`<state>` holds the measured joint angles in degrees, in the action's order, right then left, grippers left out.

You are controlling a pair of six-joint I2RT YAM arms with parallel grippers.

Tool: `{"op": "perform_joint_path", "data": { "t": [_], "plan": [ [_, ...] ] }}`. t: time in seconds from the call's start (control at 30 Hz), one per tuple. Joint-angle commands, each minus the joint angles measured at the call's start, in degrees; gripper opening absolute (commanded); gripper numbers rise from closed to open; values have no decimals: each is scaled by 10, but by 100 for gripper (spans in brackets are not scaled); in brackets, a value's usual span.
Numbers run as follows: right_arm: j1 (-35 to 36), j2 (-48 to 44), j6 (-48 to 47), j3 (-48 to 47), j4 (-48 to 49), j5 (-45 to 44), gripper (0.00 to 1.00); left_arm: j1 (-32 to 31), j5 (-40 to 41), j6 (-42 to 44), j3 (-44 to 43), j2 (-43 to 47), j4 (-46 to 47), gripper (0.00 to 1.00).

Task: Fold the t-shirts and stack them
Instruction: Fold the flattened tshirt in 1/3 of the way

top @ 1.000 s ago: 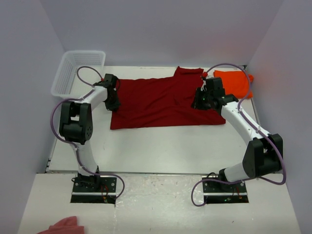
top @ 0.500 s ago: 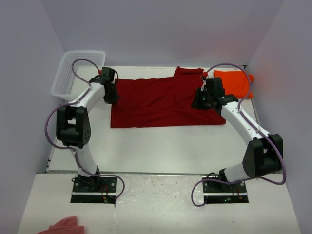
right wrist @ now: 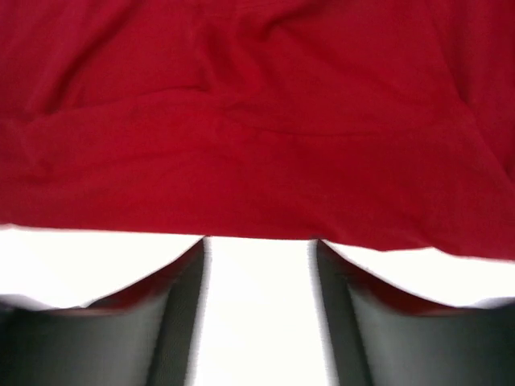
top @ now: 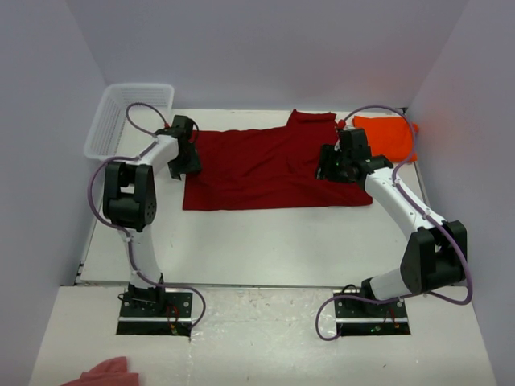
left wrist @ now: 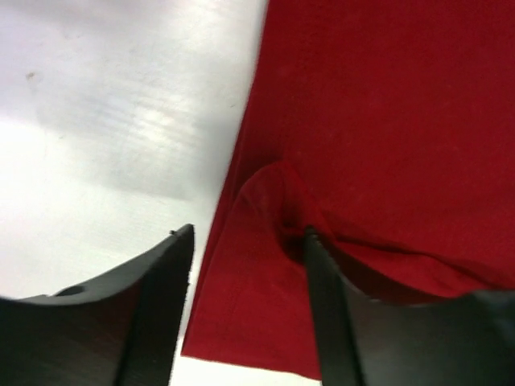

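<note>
Two shirts lay on the white table (top: 265, 241) in the overhead view. The crimson shirt (top: 265, 169) was spread flat across the upper centre, and the orange shirt (top: 386, 135) sat folded at upper right, near it. The left gripper (top: 187, 161) sat at the crimson shirt's left edge, the right gripper (top: 330, 170) over its right part.

Left wrist view: the fingers stood apart, released, straddling the shirt's edge (left wrist: 386, 121). A puckered fold touched the finger at frame right.

Right wrist view: the fingers stood apart, released, with bare table between them. The shirt's edge (right wrist: 257, 121) lay just past the tips.
</note>
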<state>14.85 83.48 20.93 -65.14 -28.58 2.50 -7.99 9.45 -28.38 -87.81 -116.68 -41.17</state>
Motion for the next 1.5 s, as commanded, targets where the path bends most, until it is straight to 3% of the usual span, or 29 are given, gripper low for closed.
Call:
{"op": "perform_joint_path", "data": {
  "t": [0.0, 0.03, 0.1, 0.17, 0.2, 0.27, 0.3, 0.33, 0.37, 0.6, 0.8, 1.03, 1.47],
  "plan": [
    [-5, -4, 20, -17, -24, -87, 66, 0, 49, -27, 20, 78, -6, 60],
    [-9, 1, 29, -18, -34, -99, 75, -16, 75, -29, 26, 121, -8, 66],
    [-15, 14, 32, -21, -42, -110, 76, -46, 174, -21, 40, 161, -8, 84],
    [-15, 23, 36, -21, -47, -115, 75, -94, 209, -12, 36, 193, -24, 85],
    [-18, 27, 37, -22, -49, -116, 56, -107, 199, -5, 36, 202, -27, 80],
    [-22, 33, 44, -24, -56, -117, 1, -118, 128, -1, 50, 204, -24, 60],
    [-28, 34, 46, -20, -57, -117, 0, -119, 51, 0, 58, 204, -16, 25],
    [-32, 35, 49, -17, -54, -117, 0, -119, 19, 2, 74, 201, 10, 8],
    [-39, 45, 50, -17, -54, -119, 0, -119, -16, -1, 77, 198, 17, 0],
    [-51, 117, 57, -41, -76, -109, 0, -119, -209, -14, 86, 111, 102, 0],
    [-51, 178, 72, -80, -81, -78, 0, -116, -191, -23, 65, 55, 96, 0],
    [-51, 232, 75, -112, -94, -65, 0, -83, -160, -19, 95, 51, 97, 0],
    [-51, 260, 91, -124, -125, -29, 0, -55, -136, -30, 153, 11, 72, 0]
  ]
}}
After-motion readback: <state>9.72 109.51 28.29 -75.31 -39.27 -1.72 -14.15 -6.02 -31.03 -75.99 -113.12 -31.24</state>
